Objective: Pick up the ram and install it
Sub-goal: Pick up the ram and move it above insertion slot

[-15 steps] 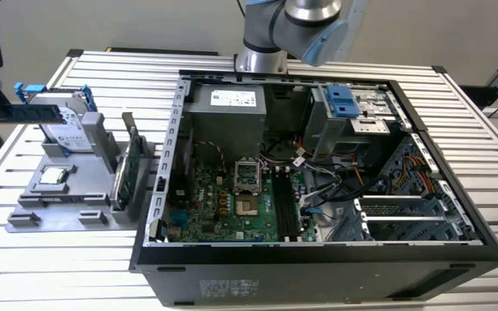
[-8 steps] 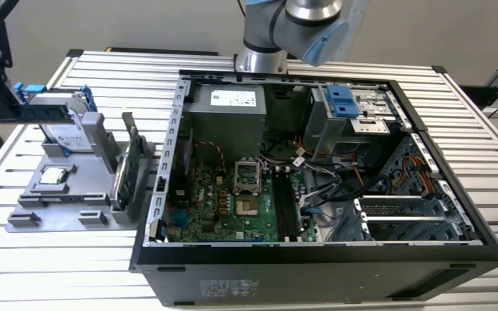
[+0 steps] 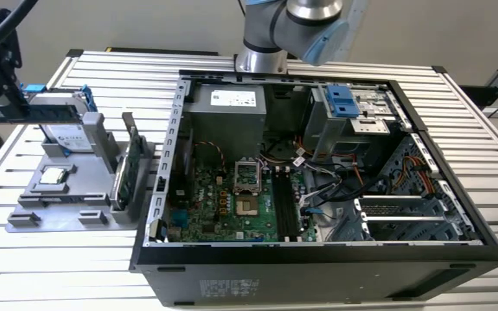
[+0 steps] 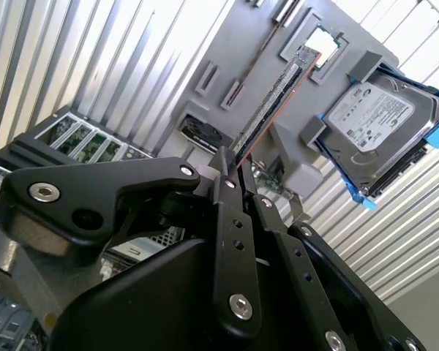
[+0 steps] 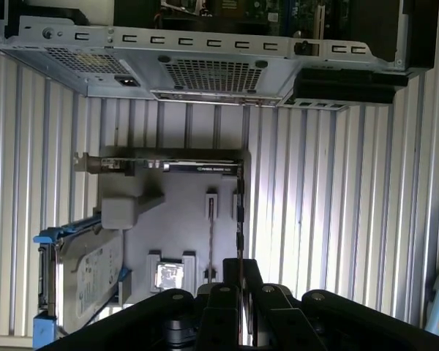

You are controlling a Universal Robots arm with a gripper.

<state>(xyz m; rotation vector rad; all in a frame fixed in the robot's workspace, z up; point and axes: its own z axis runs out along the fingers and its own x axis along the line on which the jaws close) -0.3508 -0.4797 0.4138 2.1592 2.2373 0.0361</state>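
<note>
Black two-finger gripper (image 4: 235,170) clamps long, thin, dark-blue ram (image 4: 272,104) by its middle. The ram's long axis lies level across the fingertips, apparently clear of the grey holder tray (image 4: 241,36).

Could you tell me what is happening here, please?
The arm's claw is shut on the ram, holding it in the air above the grey parts tray, to the exterior view's left of the open computer case. The motherboard's black slots look empty; the ram is not installed.

One ram (image 4: 271,102), one hard drive (image 4: 377,121), one case (image 3: 318,285), perhaps one processor (image 3: 54,175)
</note>
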